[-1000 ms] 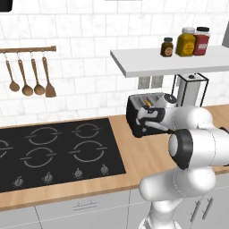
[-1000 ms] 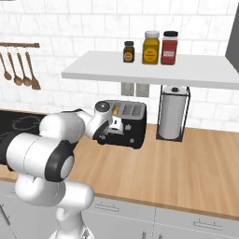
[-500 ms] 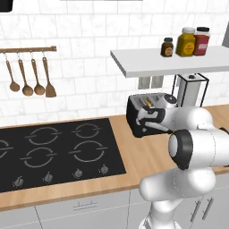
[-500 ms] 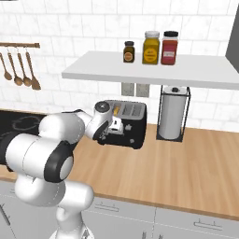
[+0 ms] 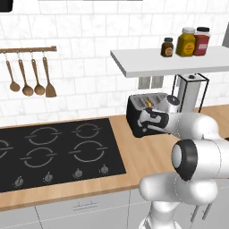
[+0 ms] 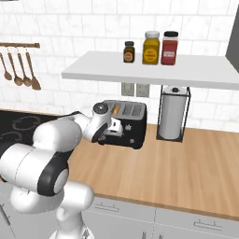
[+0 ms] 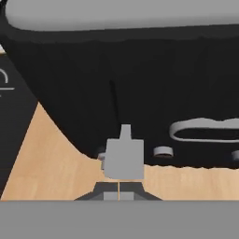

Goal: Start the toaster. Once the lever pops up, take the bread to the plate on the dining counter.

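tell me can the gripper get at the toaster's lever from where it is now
Probably yes. The gripper, jaws shut, sits right at the black toaster, and the hand view shows the grey lever just beyond its tips with nothing between them. Whether it touches yet is unclear.

Three jars [image 5: 186, 42] — four hanging utensils [image 5: 28, 76] — one toaster [image 6: 132, 122]

text: none legible | jars [image 5: 186, 42] on shelf: labels unreadable | toaster [image 6: 130, 122] panel: no readable markings

The arm [image 5: 179, 123] hides part of the toaster [image 5: 138, 117], whose slot contents are too small to tell
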